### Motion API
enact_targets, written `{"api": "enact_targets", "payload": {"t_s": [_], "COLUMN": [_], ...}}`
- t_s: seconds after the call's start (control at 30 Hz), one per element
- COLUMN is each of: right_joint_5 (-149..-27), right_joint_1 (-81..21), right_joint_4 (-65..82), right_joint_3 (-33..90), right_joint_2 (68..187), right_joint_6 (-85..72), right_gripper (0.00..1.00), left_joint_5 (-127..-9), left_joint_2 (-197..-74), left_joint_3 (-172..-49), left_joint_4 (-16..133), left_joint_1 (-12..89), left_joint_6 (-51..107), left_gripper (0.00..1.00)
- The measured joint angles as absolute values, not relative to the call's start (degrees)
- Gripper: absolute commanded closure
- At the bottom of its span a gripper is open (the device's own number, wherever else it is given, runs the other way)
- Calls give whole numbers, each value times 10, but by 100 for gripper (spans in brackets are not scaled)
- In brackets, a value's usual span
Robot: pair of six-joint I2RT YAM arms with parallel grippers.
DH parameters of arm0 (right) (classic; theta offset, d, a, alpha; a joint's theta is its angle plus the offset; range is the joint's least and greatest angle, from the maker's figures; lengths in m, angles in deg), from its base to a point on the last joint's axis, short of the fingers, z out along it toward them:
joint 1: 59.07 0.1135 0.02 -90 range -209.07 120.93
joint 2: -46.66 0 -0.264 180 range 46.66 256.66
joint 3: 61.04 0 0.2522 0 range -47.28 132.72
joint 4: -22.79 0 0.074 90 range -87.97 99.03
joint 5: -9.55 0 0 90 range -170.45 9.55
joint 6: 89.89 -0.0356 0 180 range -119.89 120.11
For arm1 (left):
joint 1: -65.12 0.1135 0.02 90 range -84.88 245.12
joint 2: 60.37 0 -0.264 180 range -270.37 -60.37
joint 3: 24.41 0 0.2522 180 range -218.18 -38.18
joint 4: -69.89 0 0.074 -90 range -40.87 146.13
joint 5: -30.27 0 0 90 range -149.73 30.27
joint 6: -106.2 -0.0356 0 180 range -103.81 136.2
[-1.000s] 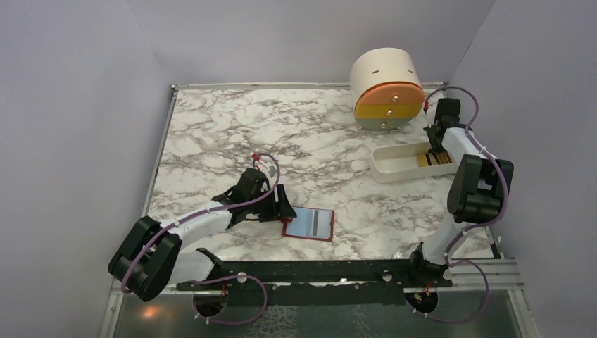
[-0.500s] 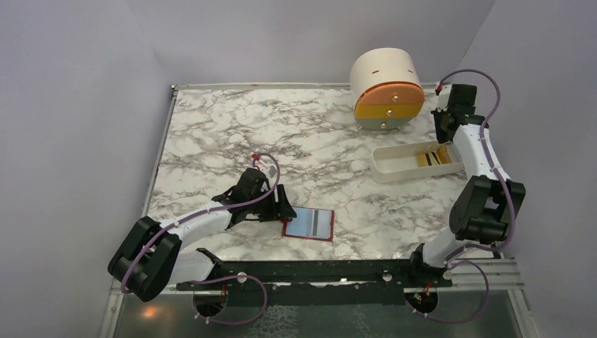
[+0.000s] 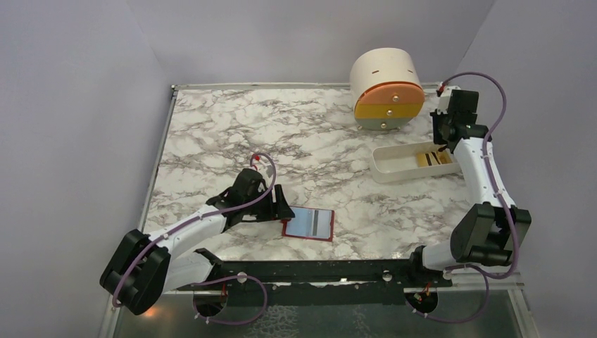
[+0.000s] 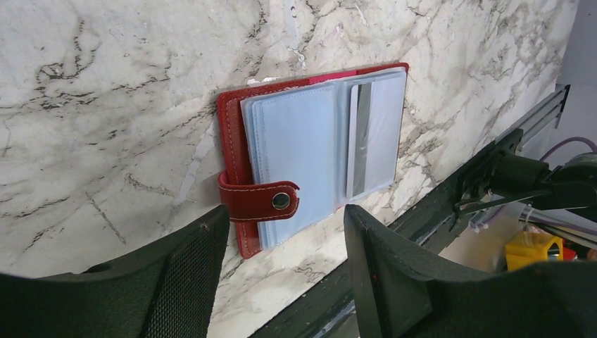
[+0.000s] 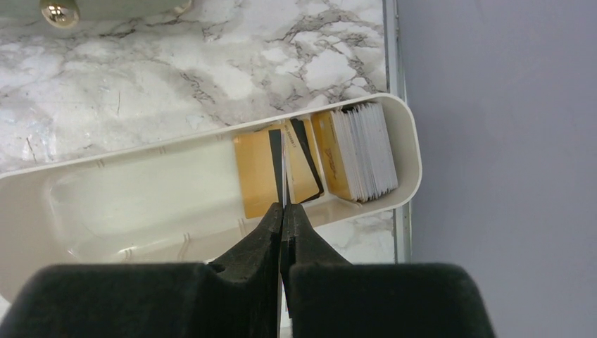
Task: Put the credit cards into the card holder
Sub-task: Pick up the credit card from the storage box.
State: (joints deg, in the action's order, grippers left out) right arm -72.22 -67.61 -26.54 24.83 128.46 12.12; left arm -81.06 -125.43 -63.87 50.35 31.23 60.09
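The red card holder (image 3: 308, 224) lies open on the marble table, clear sleeves up, with one striped card inside; in the left wrist view its red cover (image 4: 236, 141) and snap strap show. My left gripper (image 3: 285, 210) is open and empty at the holder's left edge, fingers either side of the strap end (image 4: 285, 218). My right gripper (image 3: 441, 144) is above the white tray (image 3: 394, 169), shut (image 5: 283, 208) on a thin card (image 5: 283, 162) seen edge-on. Tan and dark credit cards (image 5: 257, 172) and a stack of cards (image 5: 359, 151) sit in the tray's right end.
A round cream drawer unit (image 3: 386, 88) with orange, yellow and grey drawer fronts stands behind the tray. The table's right edge and the grey wall (image 5: 493, 141) run close beside the tray. A black rail (image 3: 317, 271) crosses the near edge.
My right arm has risen and drawn back from the tray, its wrist now higher and further back. The left arm has shifted only slightly beside the holder.
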Motion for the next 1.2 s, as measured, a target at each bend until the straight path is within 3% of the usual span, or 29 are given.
{"api": "enact_targets", "payload": {"t_s": [0.57,0.67,0.73,1.2], "right_joint_5": [-771,-769,-767,-762], "right_joint_1": [-676,-676,-676,-676], "right_joint_4": [-224,-222,-221,-223], "right_joint_3": [206,206,206,204], "right_joint_2": [1383,1384,1385,1395], "right_joint_6": [86,87,88,93], "right_gripper": [99,93,99,99], "left_joint_5": [-800,-800,-799,-799], "left_joint_2": [-1235,-1242,-1246,-1249], "left_joint_3": [-639,-639,-639,-639], "left_joint_4": [475,475,475,476], "left_joint_1": [313,312,312,312], "left_joint_6": [601,601,601,601], "left_gripper": [37,37,37,37]}}
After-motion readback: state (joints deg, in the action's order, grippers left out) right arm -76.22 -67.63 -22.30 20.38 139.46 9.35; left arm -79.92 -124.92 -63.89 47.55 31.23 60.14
